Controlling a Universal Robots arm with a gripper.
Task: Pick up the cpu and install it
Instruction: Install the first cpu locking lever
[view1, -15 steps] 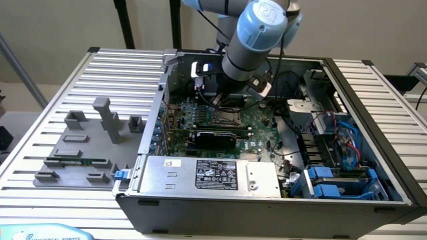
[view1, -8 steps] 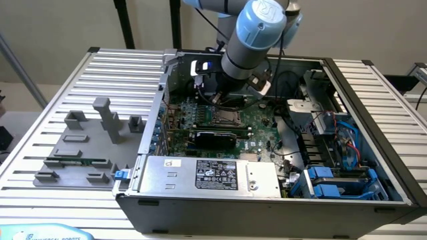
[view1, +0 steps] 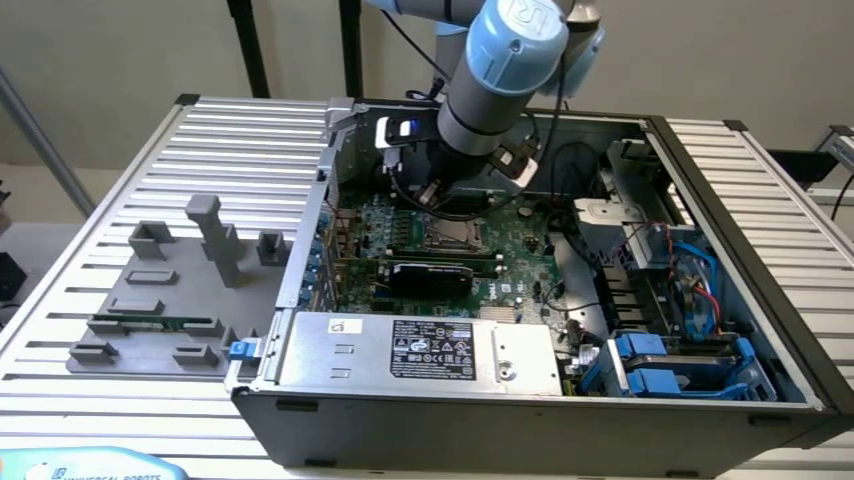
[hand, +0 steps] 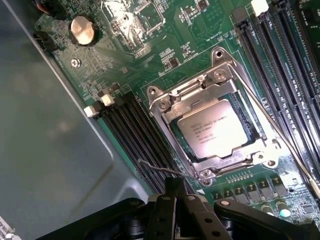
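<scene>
The cpu (hand: 216, 127), a flat square chip with a silver-grey printed top, lies flat in the metal-framed socket (hand: 165, 105) on the green motherboard. My gripper (hand: 176, 184) hovers just above the board beside one corner of the socket, its dark fingertips pressed together with nothing between them. It is apart from the cpu. In the exterior view the arm (view1: 487, 80) reaches down into the open computer case, and the socket (view1: 450, 236) sits just below the wrist.
Black memory slots (hand: 132, 135) flank the socket, and a thin wire lever (hand: 280, 140) runs along one side. The case holds a power supply (view1: 414, 348), cables and blue drive bays (view1: 667, 365). Grey fixture blocks (view1: 214, 240) and a green memory stick (view1: 154, 323) lie at the exterior view's left.
</scene>
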